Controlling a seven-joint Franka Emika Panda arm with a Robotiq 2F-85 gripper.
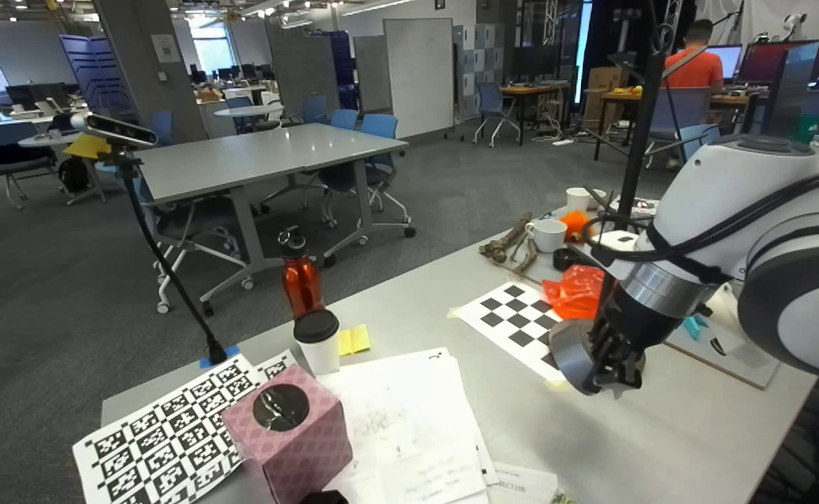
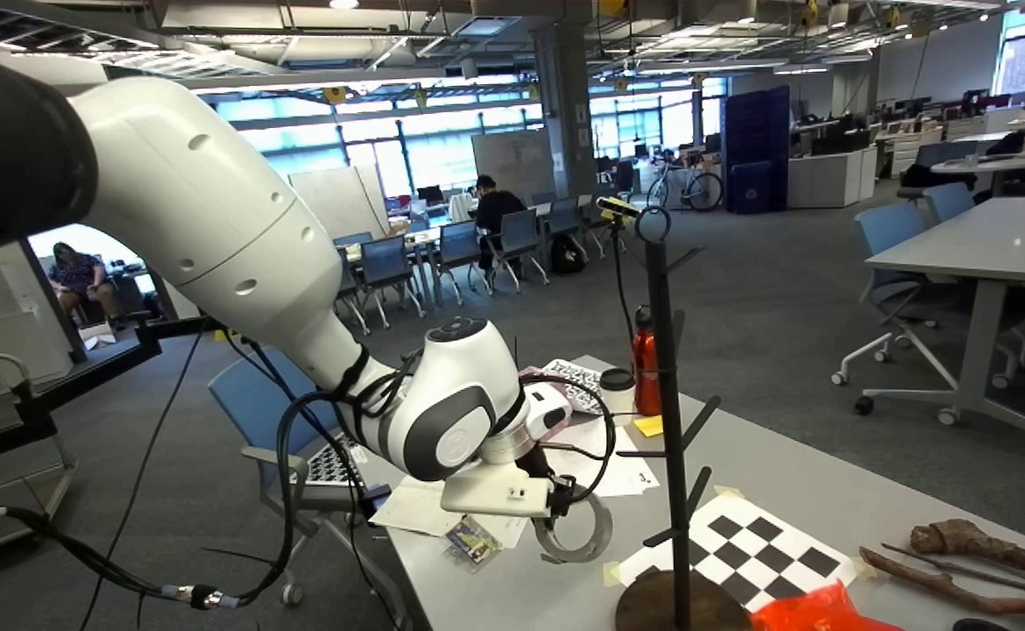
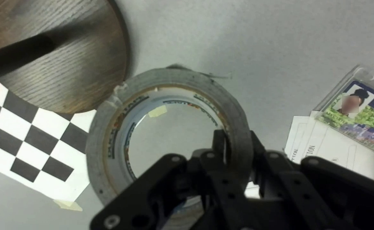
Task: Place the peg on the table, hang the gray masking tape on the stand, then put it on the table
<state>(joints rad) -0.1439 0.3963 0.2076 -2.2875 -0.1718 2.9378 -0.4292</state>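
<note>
Jaws gripping tape, stand beside, checkerboard, badge

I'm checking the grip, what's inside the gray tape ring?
The wrist view shows one finger of the black gripper inside the ring; through it, gray tabletop and a yellowish tape strip. The gripper mostly hides the hole's lower part.
</note>
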